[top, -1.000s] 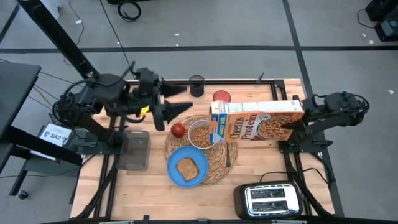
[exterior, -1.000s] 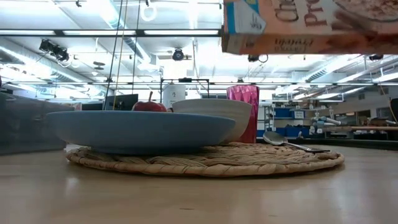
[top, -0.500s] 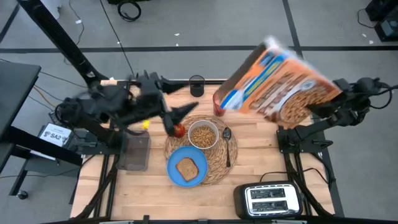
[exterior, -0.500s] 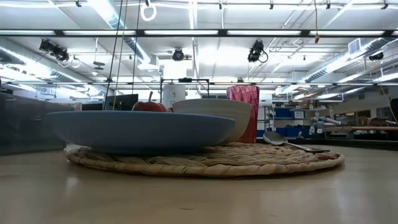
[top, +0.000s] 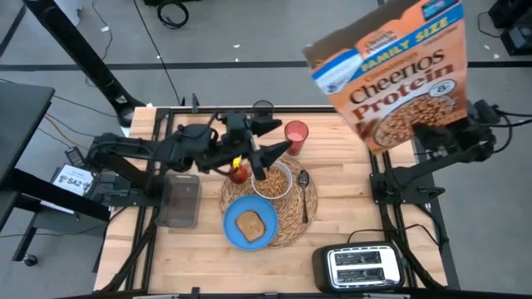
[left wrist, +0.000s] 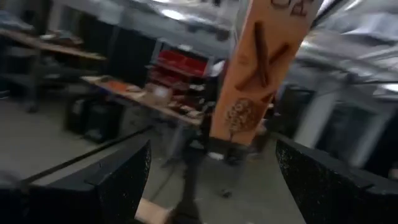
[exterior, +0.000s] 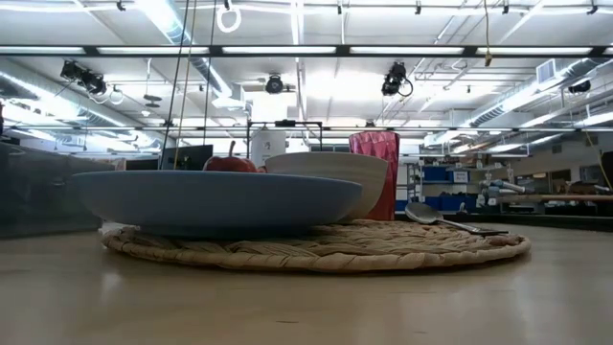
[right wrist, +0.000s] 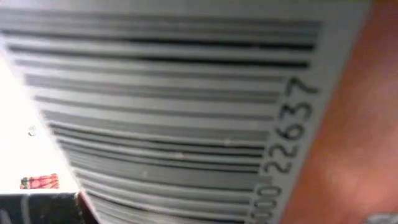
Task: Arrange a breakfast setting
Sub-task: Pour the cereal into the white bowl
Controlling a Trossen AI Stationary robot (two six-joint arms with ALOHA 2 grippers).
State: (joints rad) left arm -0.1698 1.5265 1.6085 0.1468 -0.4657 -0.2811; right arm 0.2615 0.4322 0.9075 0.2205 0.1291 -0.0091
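The round straw placemat (top: 293, 218) lies at mid-table. On it are the blue plate (top: 234, 234) with the toast slice (top: 250, 224), the white bowl (top: 272, 180) of cereal, the metal spoon (top: 304, 184) and the red apple (top: 239, 174). The red cup (top: 296, 133) stands behind the mat. My left gripper (top: 274, 139) hangs open over the apple and bowl, touching nothing; its fingers stand wide apart in the left wrist view (left wrist: 211, 180). My right gripper (top: 445, 139) holds an orange cereal box (top: 391, 71) high at the table's right. My right gripper holds the cereal box by its lower end (top: 397, 137). One black finger shows against the front of the box, and the box's barcoded panel (right wrist: 174, 112) fills the right wrist view. The box is lifted clear of the table, standing nearly upright, its opened top end up.
A small black cup (top: 263, 112) stands at the far edge. A grey see-through container (top: 181, 199) lies left of the mat. A silver toaster (top: 362, 266) sits at the near right. Bare wood shows at the near left (top: 174, 257).
My right gripper has swung the cereal box from lying level over the bowl up to nearly upright, and drawn it toward the table's right and far edges. My left gripper has gone toward the table's right, from left of the mat to over the apple and bowl.
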